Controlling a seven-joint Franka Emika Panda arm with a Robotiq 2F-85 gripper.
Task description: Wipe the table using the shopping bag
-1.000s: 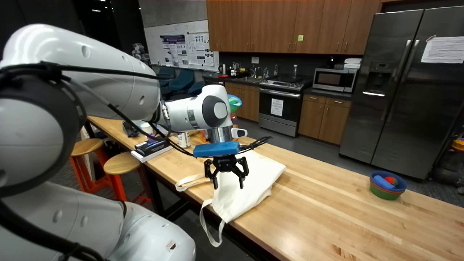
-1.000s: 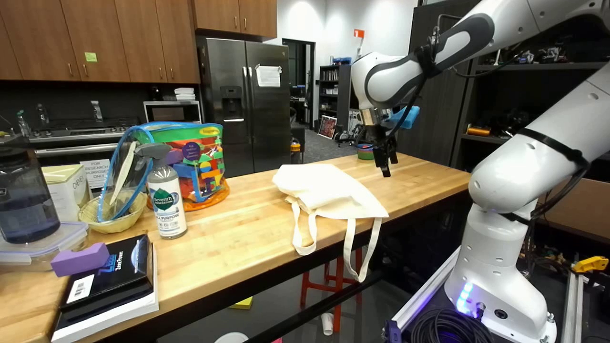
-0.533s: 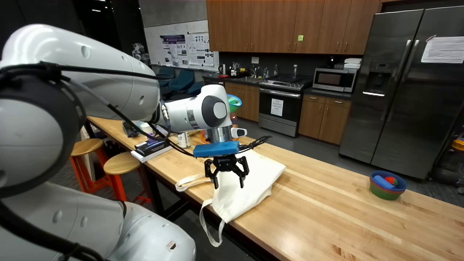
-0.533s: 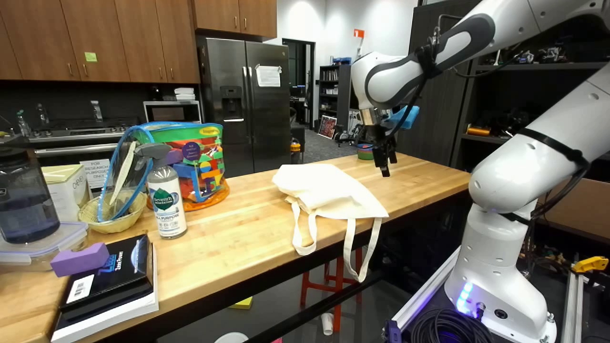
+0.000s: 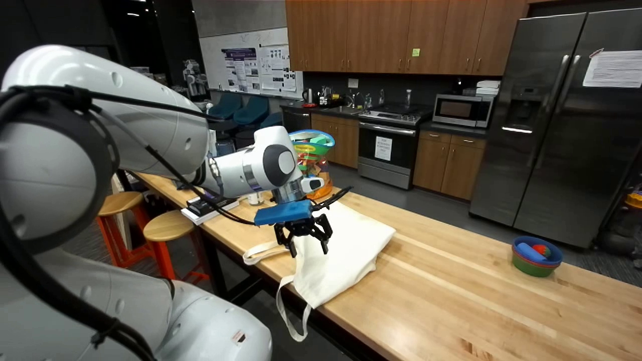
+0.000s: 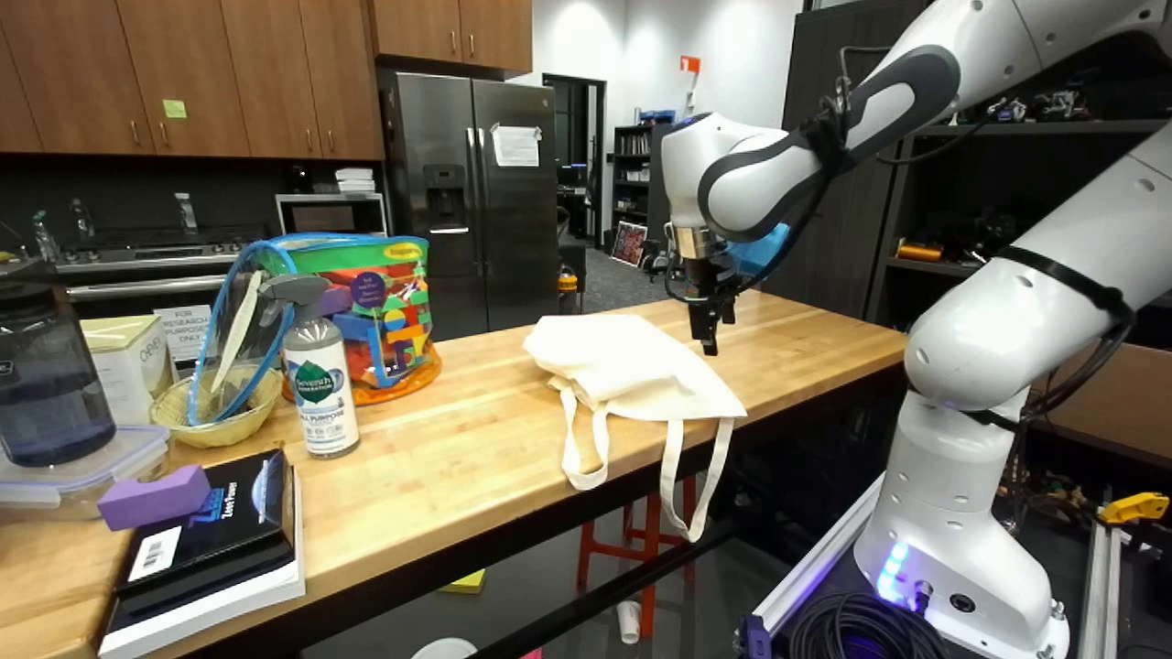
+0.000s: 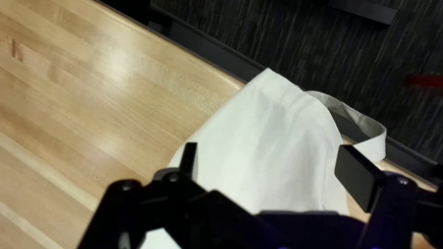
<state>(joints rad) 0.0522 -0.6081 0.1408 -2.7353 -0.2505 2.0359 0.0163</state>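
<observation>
Wiping apparently not begun: shopping bag (image 5: 346,245) lies on table (image 5: 476,293), 1 handle (image 6: 672,462) dangling. Gripper (image 5: 309,253) spread, empty, above it. Likely remaining: grasp, wipe.

Range (image 5: 403,159), microwave (image 5: 461,111) and side-by-side refrigerator (image 5: 572,140) are furnishing a lab kitchen; a paper sign (image 6: 181,333) is reading "FOR RESEARCH PURPOSES ONLY".
</observation>
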